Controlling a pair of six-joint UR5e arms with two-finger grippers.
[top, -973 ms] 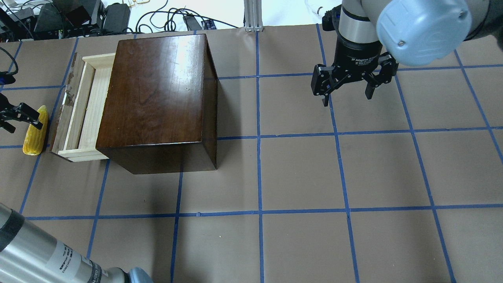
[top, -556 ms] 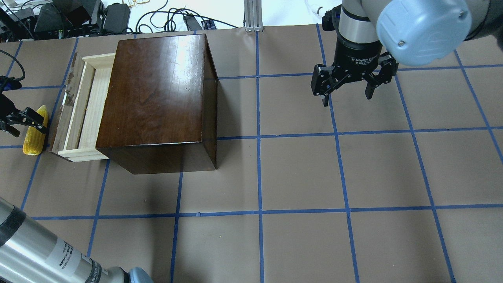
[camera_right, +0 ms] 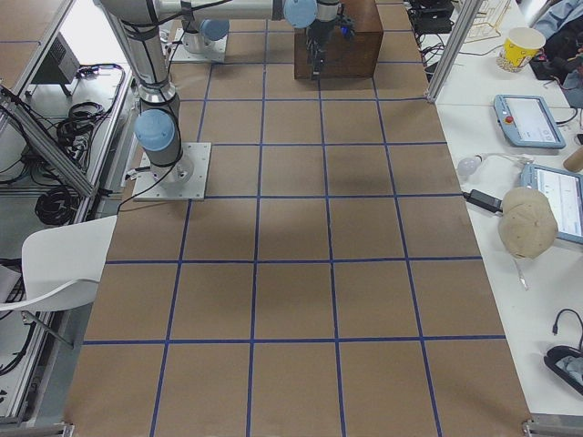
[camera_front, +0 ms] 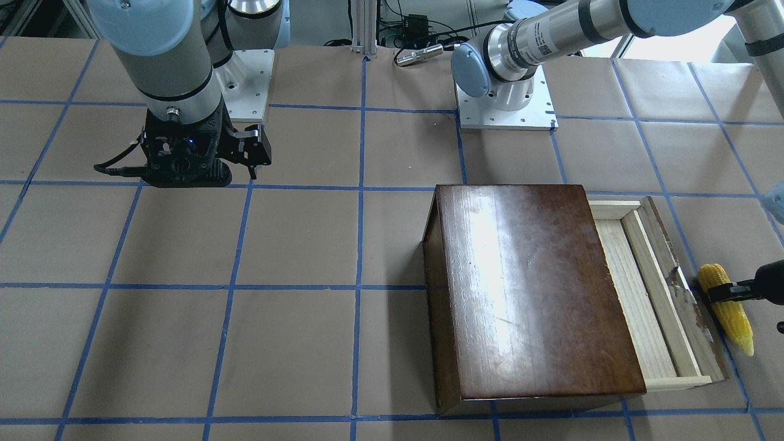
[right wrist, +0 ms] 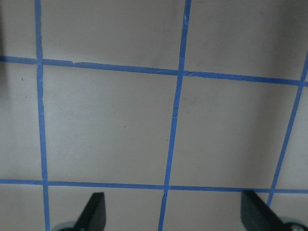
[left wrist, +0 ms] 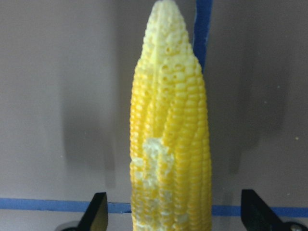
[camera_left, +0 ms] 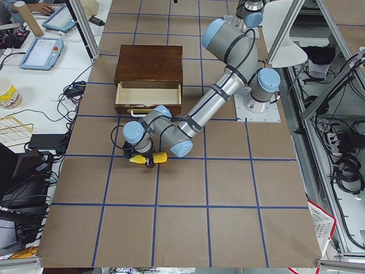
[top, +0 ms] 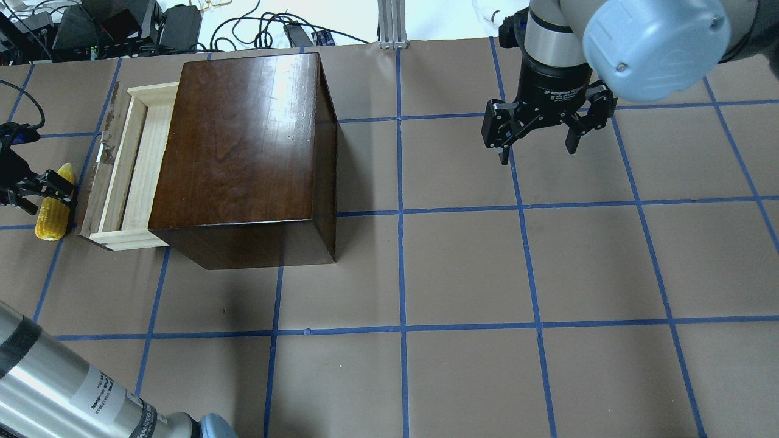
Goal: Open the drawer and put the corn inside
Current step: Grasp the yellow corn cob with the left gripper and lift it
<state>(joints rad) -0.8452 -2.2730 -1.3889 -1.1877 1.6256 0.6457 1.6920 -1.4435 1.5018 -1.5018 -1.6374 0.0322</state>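
Noting 1 decisive relation: your left gripper sits over the small yellow toy corn cob, jaws spread either side of its width, not touching. Cob lies on the table, long axis parallel to the open pale-wood drawer, just beside its dark front.

bench: brown paper, blue tape grid | far edge: black cables, aluminium post | side table: paper cup, tablet, beige cap | white chair off bench
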